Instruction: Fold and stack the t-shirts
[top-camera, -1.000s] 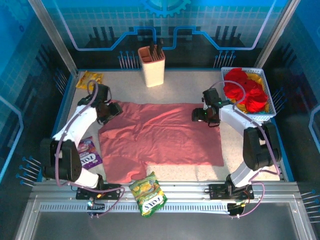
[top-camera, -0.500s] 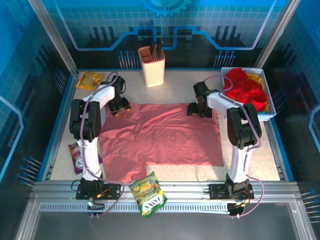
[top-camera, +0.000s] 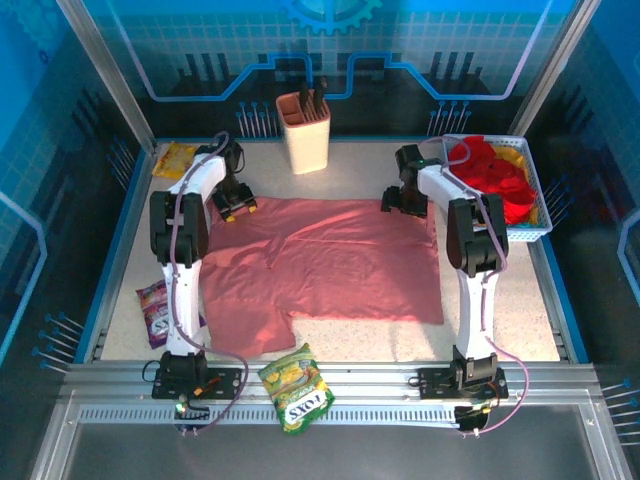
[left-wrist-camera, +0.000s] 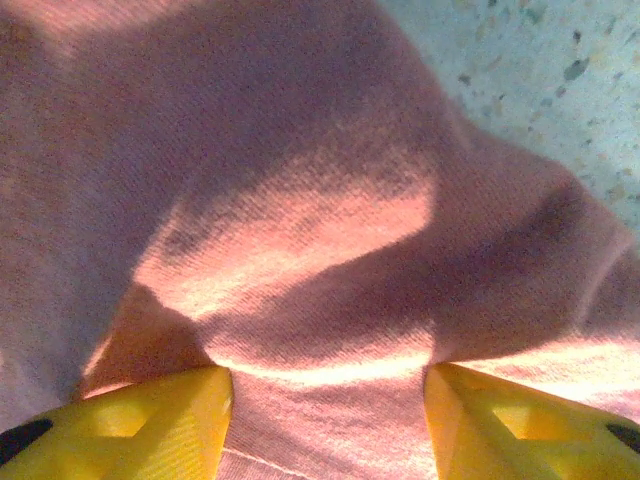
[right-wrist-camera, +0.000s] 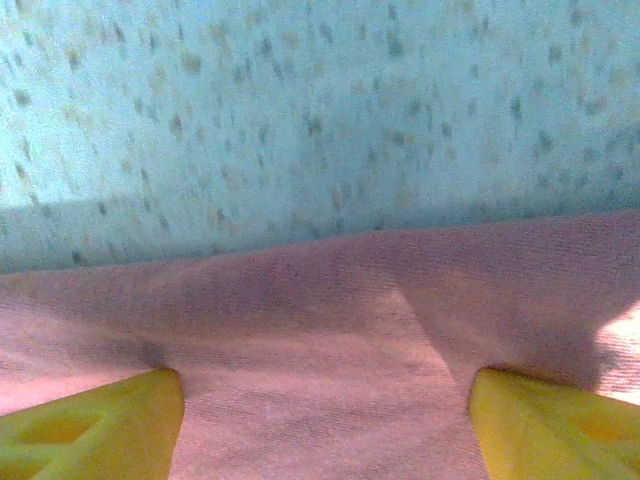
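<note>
The salmon-pink t-shirt (top-camera: 330, 260) lies spread flat across the middle of the table. My left gripper (top-camera: 238, 208) is pressed down on its far left corner. In the left wrist view the pink cloth (left-wrist-camera: 300, 230) bunches between the two yellow fingertips (left-wrist-camera: 160, 420), and the gripper (left-wrist-camera: 328, 400) stands part shut. My right gripper (top-camera: 397, 203) sits on the far right edge of the shirt. There the cloth's edge (right-wrist-camera: 330, 300) runs between the spread fingers, and the gripper (right-wrist-camera: 325, 410) is open. Red t-shirts (top-camera: 490, 180) and a yellow one (top-camera: 515, 155) are heaped in a white basket (top-camera: 530, 232).
A beige holder with dark handles (top-camera: 303, 130) stands at the back centre. Snack packets lie at the front edge (top-camera: 293, 385), by the left arm (top-camera: 157, 310) and at the far left corner (top-camera: 178, 158). Blue walls enclose the table.
Both arms have stretched out to the shirt's far edge, the grippers sliding farther back. The far edge of the cloth now lies straighter.
</note>
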